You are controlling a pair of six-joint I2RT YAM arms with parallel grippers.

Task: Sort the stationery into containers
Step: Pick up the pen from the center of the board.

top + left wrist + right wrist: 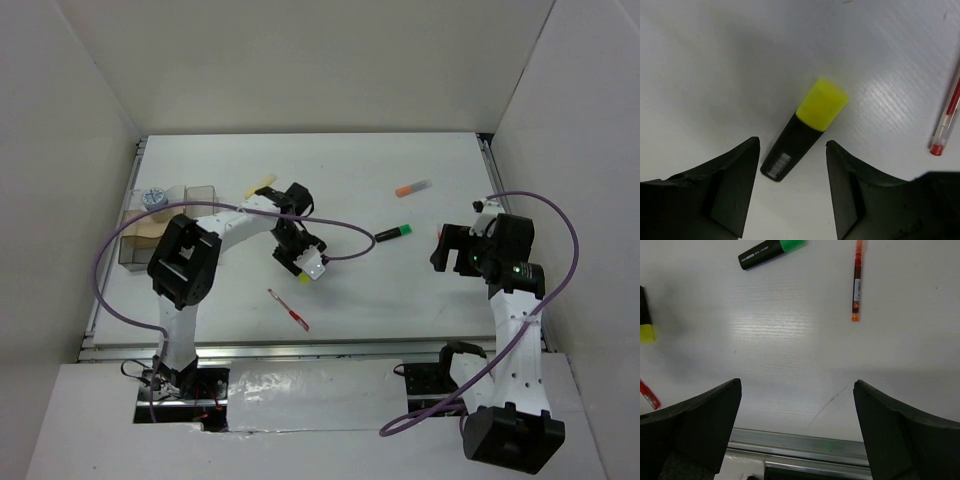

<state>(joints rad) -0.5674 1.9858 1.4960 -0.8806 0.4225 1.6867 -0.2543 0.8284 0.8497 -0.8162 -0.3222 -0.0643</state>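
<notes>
A white worktop [400, 300] is seen, with clear containers [203, 193] set at its left edge. The left hand [792, 145] is held over the worktop's middle, its fingers spread wide apart; the right hand [797, 385], likewise spread, is held at the right. A yellow highlighter [807, 125], black-bodied with a bright yellow cap, is laid flat on the worktop directly between the left hand's fingers, touched by neither, its cap pointed away from the hand. A red pen [945, 125] is laid near it, on the near side.
</notes>
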